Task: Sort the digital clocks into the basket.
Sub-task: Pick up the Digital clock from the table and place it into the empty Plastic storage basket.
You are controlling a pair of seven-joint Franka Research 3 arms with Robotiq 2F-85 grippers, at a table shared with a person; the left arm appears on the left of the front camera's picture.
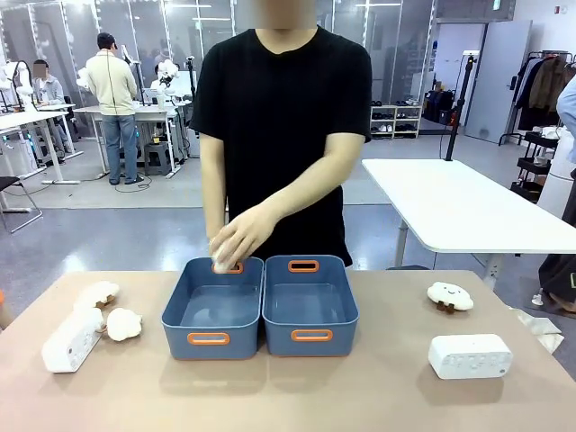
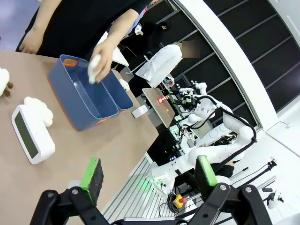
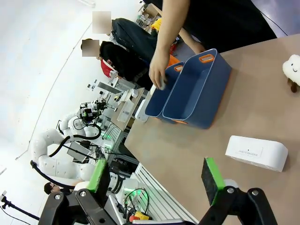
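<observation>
The tan table (image 1: 288, 400) is a flat, matte slab, and everything on it lies ahead of both grippers. The left basket (image 1: 180, 335) and the right basket (image 1: 344, 335) stand touching side by side, well beyond either pair of jaws. They are smooth moulded blue plastic with rounded corners and orange-rimmed handle slots. They look alike, so which one is meant for the clocks cannot be told. The person's hand (image 1: 241, 236) holds a small white object over the left basket's far rim, probably to drop it in.

The left gripper (image 2: 149, 169) hangs with jaws spread wide and empty. The left clock (image 2: 32, 133), a hard white rounded block with a greyer face, lies ahead, outside one finger, likely placed for that arm. The right gripper (image 3: 155, 176) is equally wide and empty. The right clock (image 3: 256, 153) lies just ahead, past one green pad.

A fluffy left plush toy (image 2: 40, 108) sits just beside the left clock. The right plush toy (image 3: 293, 70) lies farther beyond the right clock.
</observation>
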